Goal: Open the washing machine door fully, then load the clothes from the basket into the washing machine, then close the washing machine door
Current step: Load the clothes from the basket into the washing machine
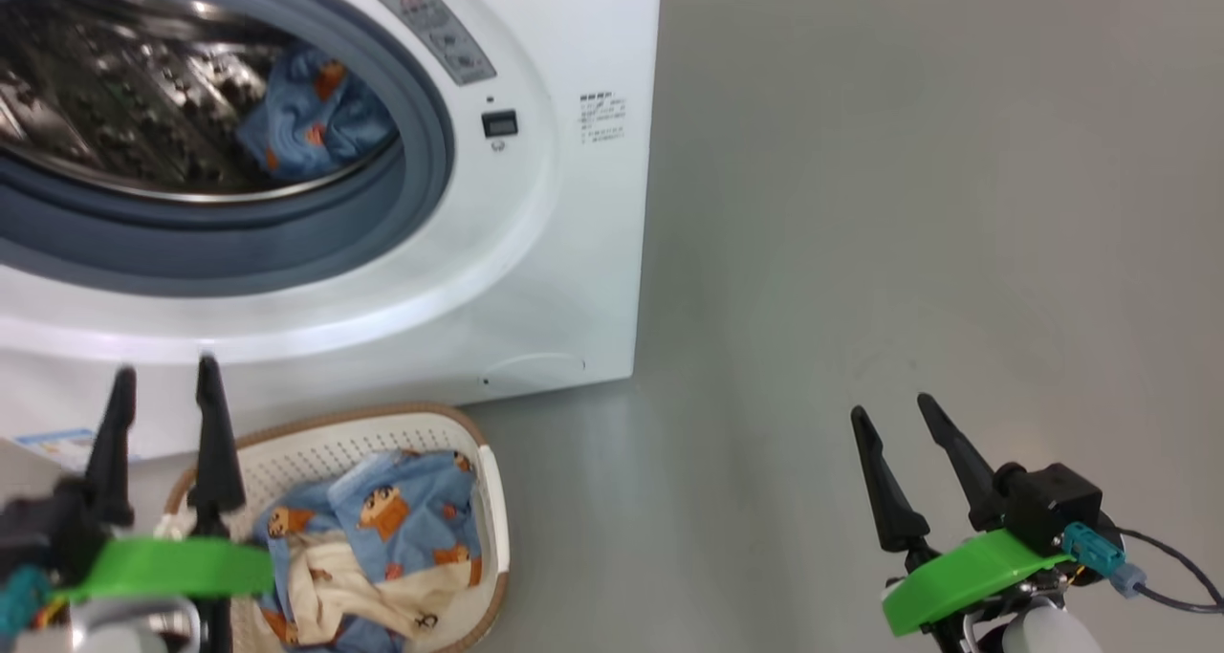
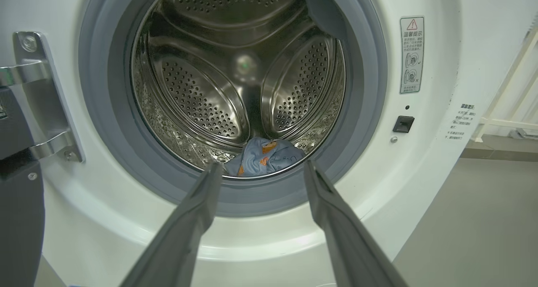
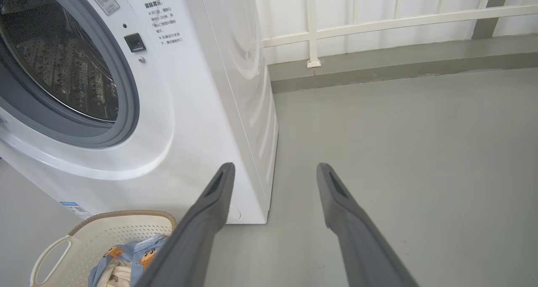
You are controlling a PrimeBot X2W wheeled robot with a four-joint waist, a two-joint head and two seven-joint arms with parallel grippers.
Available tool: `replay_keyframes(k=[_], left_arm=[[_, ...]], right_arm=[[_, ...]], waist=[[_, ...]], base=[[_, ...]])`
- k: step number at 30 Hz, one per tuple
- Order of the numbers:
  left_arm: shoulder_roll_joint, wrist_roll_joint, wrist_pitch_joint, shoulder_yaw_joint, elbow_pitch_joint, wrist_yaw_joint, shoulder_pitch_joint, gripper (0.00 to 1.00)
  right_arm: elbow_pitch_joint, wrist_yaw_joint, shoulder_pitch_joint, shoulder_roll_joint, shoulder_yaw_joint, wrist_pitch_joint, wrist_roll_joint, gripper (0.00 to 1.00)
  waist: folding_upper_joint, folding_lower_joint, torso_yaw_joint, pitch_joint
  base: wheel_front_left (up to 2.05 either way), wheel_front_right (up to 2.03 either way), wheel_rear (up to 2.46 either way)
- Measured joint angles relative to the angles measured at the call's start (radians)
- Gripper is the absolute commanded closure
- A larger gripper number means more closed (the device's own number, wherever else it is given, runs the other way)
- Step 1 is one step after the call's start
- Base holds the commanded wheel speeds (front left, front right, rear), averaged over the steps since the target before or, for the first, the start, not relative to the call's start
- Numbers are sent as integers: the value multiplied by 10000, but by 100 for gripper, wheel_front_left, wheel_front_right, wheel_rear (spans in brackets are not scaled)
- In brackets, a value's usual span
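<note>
The clothes [image 1: 382,529] lie in the basket [image 1: 449,431] by the washing machine [image 1: 574,251], one piece [image 1: 311,118] already inside, so this looks like loading, and the left pincer [image 1: 164,366], spread empty like the right pincer [image 1: 891,406], should grab more.

The left end effector [image 1: 164,374] stood with its two dark fingers [image 1: 215,443] spread wide apart and empty, pointing up the head view. The right end effector [image 1: 891,406] was likewise wide open and held nothing. It leaned slightly leftward, with a green collar [image 1: 966,572] at its wrist and a cable [image 1: 1176,576] trailing behind.
</note>
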State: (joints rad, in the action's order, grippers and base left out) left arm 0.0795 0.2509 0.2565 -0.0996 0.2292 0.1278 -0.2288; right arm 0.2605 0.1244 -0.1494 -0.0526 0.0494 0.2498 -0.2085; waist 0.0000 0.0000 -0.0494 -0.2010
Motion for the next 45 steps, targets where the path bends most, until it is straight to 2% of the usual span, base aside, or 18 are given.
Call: replay_keyframes(k=[11, 18, 26, 36, 45], left_arm=[[-347, -660, 0, -276, -970, -31, 2005, 0], [-408, -736, 0, -247, -1402, -228, 3028, 0], [-408, -692, 0, 25, -1791, -665, 4066, 0], [-405, -593, -2, 378, -2033, -1139, 4713, 0], [-403, -525, -2, 548, -2059, -1248, 4719, 0]], right_arm=[[-59, 0, 486, 2, 25, 0, 48, 0], [-63, 0, 582, 4, 40, 0, 48, 0], [-69, 0, 935, 6, 38, 0, 63, 0], [-167, 0, 947, -2, -6, 0, 155, 0], [-192, 0, 1079, 0, -12, 0, 222, 0]], waist=[[0, -1, -36, 922], [0, 0, 29, 1390], [0, 0, 43, 1867], [0, 0, -10, 2070], [0, 0, 25, 2043]], base=[[0, 0, 0], [0, 0, 0], [0, 0, 0], [0, 0, 0], [0, 0, 0]])
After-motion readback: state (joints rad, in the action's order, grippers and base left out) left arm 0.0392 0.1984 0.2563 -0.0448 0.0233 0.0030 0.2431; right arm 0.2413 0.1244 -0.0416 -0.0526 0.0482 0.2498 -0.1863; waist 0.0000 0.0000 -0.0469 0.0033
